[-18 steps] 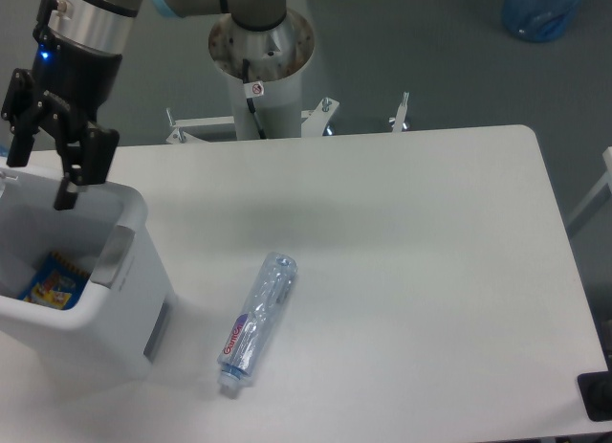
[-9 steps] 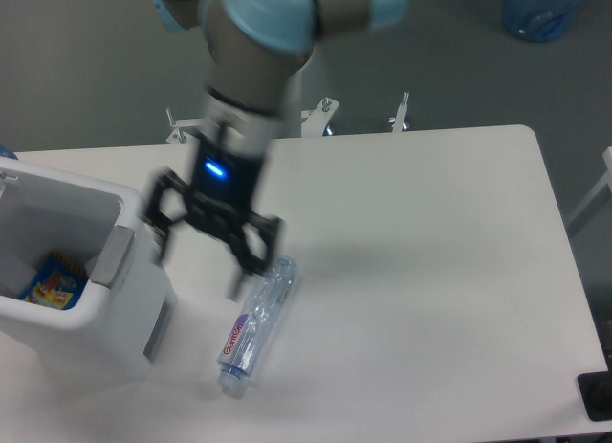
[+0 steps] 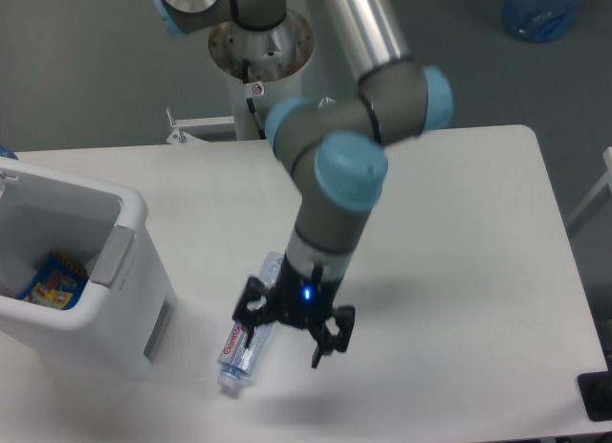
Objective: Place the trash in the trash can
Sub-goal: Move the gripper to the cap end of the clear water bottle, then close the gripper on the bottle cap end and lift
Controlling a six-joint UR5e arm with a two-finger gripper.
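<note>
Gripper [image 3: 289, 330] hovering jaws spread over the bottle [image 3: 251, 330], which is lying on the table [image 3: 459, 232], not yet binned; trash can [image 3: 124, 299] already holding something colourful.

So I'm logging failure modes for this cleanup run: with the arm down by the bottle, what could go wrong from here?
1. The end effector looks open and sits to the right of the bottle rather than centred on it, so closing may only clip an edge.
2. The bottle is round and lies on its side, so a nudge could roll it along the table.
3. The trash can stands close by, so a low carry could hit its rim.
</note>
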